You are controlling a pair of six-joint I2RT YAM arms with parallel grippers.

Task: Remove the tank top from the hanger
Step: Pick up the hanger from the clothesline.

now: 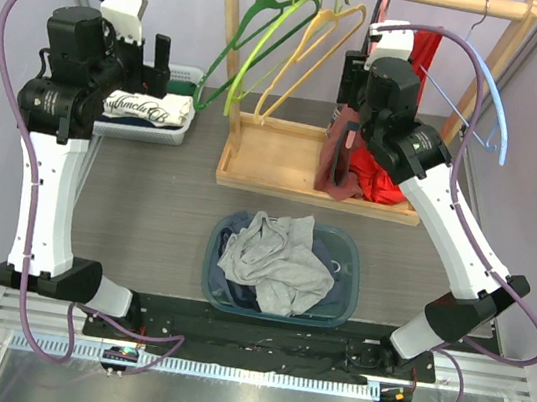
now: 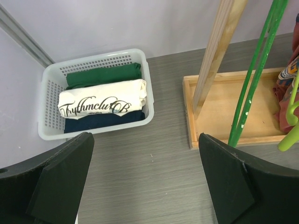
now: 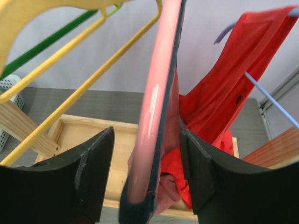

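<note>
A red garment hangs from a light blue hanger (image 1: 495,104) at the right end of the wooden rack; its lower part is bunched on the rack's base. In the right wrist view the red garment (image 3: 233,79) shows just right of my fingers. My right gripper (image 1: 346,112) is open, and its jaws straddle a pink hanger (image 3: 156,93) with a dark edge, with a gap on both sides. A maroon tank top hangs below it. My left gripper (image 1: 162,54) is open and empty, held above the table (image 2: 145,140).
A white basket (image 1: 191,78) of folded clothes stands at the back left and shows in the left wrist view (image 2: 49,84). A blue bin (image 1: 344,303) of grey clothes sits at the front centre. Green (image 1: 261,48) and yellow (image 1: 310,56) hangers hang on the rack over its base (image 1: 276,152).
</note>
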